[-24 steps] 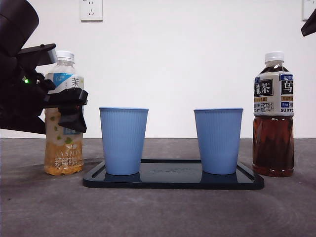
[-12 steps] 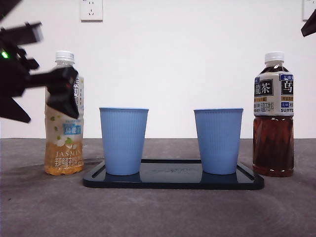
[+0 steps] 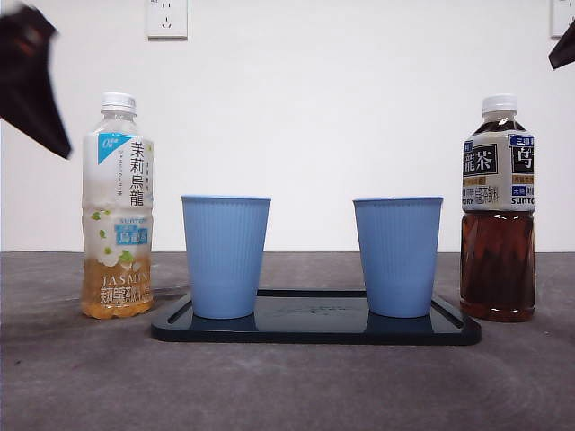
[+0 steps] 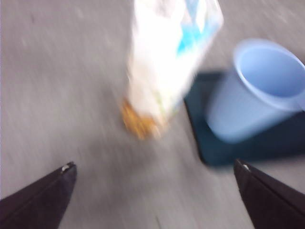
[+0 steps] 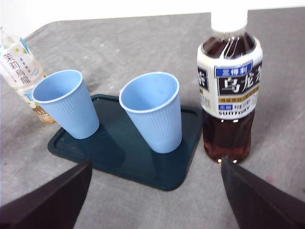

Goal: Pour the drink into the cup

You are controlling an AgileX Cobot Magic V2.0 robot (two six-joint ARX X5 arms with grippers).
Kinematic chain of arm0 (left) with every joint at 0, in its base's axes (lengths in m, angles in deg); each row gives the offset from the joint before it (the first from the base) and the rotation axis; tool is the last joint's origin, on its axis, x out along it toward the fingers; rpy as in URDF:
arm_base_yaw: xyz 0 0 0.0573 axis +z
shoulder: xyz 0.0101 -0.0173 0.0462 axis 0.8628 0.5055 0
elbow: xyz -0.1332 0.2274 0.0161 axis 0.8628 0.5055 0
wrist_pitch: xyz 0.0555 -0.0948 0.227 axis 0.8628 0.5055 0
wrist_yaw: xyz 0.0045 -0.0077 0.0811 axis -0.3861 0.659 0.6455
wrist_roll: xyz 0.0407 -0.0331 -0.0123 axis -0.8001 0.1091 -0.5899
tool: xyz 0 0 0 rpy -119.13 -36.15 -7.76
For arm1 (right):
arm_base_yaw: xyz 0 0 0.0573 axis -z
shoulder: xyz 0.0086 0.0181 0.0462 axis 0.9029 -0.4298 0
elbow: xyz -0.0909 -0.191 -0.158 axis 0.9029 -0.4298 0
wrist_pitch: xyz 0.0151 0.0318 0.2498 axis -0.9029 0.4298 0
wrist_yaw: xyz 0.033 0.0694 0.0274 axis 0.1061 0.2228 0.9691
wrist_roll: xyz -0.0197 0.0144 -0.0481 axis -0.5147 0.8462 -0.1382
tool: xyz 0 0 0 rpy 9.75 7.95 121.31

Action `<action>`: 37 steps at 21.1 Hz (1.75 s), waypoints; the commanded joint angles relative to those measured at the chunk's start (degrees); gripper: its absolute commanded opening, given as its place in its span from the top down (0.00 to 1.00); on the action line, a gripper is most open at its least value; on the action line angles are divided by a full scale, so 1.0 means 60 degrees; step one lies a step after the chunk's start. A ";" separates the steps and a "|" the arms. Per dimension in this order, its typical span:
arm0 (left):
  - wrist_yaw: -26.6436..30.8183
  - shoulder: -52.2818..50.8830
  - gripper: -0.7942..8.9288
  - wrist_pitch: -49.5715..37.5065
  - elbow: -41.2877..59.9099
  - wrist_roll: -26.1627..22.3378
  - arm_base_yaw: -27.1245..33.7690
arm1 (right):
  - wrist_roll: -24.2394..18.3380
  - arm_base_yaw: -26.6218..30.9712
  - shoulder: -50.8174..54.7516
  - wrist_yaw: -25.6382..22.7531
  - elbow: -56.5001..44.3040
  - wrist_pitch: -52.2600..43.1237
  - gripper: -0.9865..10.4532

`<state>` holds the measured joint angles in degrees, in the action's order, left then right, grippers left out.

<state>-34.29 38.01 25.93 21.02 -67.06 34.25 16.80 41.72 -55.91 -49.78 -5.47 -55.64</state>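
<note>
Jasmine tea bottle (image 3: 117,206) stands upright on the table (image 3: 287,386), just beside the tray's (image 3: 314,330) end, not on it; cap on, pale yellow liquid low in the bottle. In the left wrist view it is blurred (image 4: 167,71). Nothing grips it.

Left gripper (image 4: 157,200): up and off the jasmine bottle, jaws spread wide, holding nothing; the wrist camera looks down on the bottle and the nearest cup (image 4: 257,90). In the front view it is only a dark blurred shape (image 3: 31,76) at the top corner above the jasmine bottle, clear of it.

Right gripper (image 5: 155,200): jaws wide apart, empty, raised near the dark tea bottle (image 5: 229,90), looking over the tray. Front view shows only a black tip (image 3: 563,47) in the far top corner.

Counts: two bottles, jasmine and dark tea (image 3: 498,206), one off each end of the tray. Two blue cups, both upright on the tray, apart from each other: one next to the jasmine bottle (image 3: 225,256), one toward the dark tea (image 3: 397,256). One tray. Wall socket (image 3: 166,18) above.
</note>
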 commanded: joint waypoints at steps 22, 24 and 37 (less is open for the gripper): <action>-0.0470 -0.3628 0.91 0.2138 -0.0142 0.0812 -0.0237 | 0.0477 -0.0047 -0.0018 0.0113 0.0127 -0.0219 0.91; -0.0470 -0.3628 0.91 0.2138 -0.0142 0.0812 -0.0237 | 0.0477 -0.0047 -0.0018 0.0117 0.0127 -0.0219 0.91; -0.0455 -0.5406 0.91 -0.2138 0.1002 -0.4102 0.3366 | 0.0477 -0.0047 -0.0018 0.0113 0.0127 -0.0219 0.91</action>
<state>-36.80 5.92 13.86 26.11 -88.00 53.94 19.09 41.72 -55.91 -49.21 -5.47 -56.27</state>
